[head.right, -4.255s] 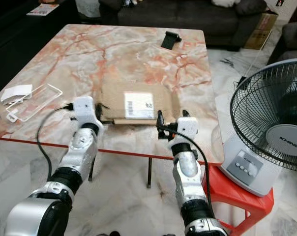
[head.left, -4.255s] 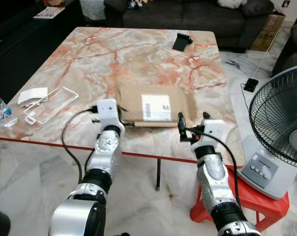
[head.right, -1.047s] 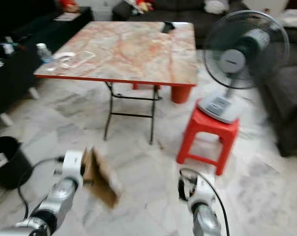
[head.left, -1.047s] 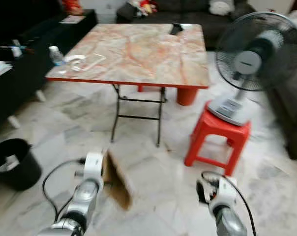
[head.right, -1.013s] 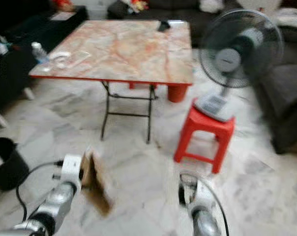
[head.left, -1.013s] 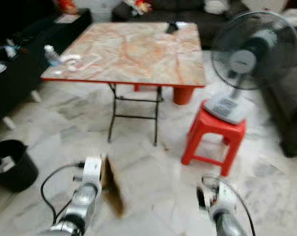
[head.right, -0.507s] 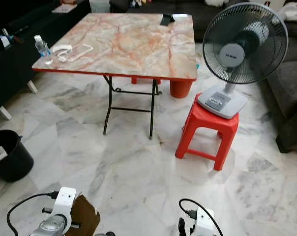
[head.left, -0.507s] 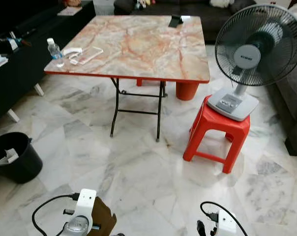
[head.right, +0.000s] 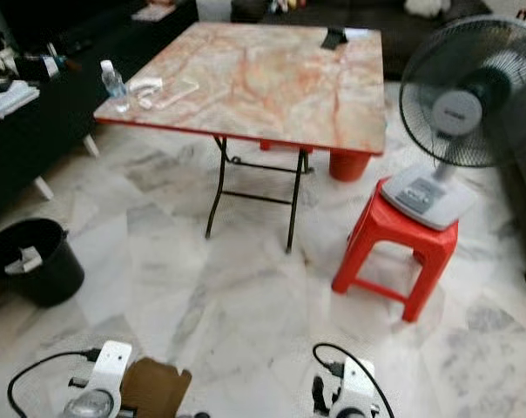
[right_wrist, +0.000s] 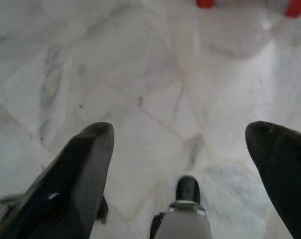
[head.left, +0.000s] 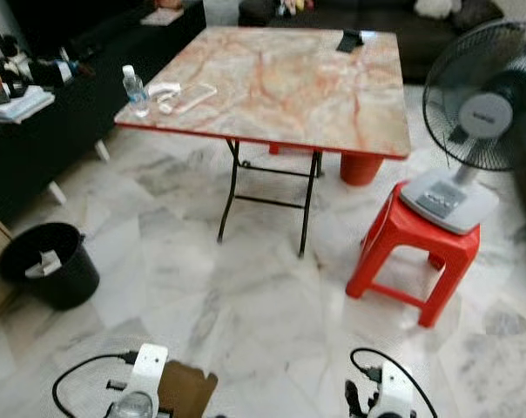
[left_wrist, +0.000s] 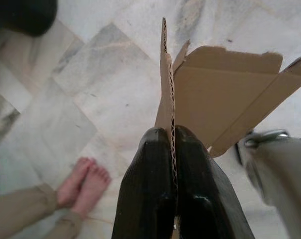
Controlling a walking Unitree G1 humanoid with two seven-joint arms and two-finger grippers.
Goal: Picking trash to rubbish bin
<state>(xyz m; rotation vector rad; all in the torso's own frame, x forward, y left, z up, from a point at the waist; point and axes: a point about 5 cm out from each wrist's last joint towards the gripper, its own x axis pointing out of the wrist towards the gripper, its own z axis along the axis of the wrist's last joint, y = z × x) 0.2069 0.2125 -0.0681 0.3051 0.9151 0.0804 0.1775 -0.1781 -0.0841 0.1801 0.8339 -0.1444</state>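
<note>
The flattened cardboard box (left_wrist: 210, 94) is pinched by its edge between the clenched fingers of the left hand (left_wrist: 173, 144), low over the marble floor. The black rubbish bin (head.left: 47, 264) stands well ahead of that hand and off to its left, already holding a scrap. The right hand (right_wrist: 185, 149) is spread wide and carries nothing. Pick-up appears done; the approach to the bin and the drop remain.

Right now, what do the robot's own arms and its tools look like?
Each wrist ends in a white boxy block, with a thin black cable looping out of it. The left tool has two long, smooth, rounded black fingers that look glossy. The right tool has the same two black fingers, thick and rounded at the tips, with a small silver and black part between them at the base.
</note>
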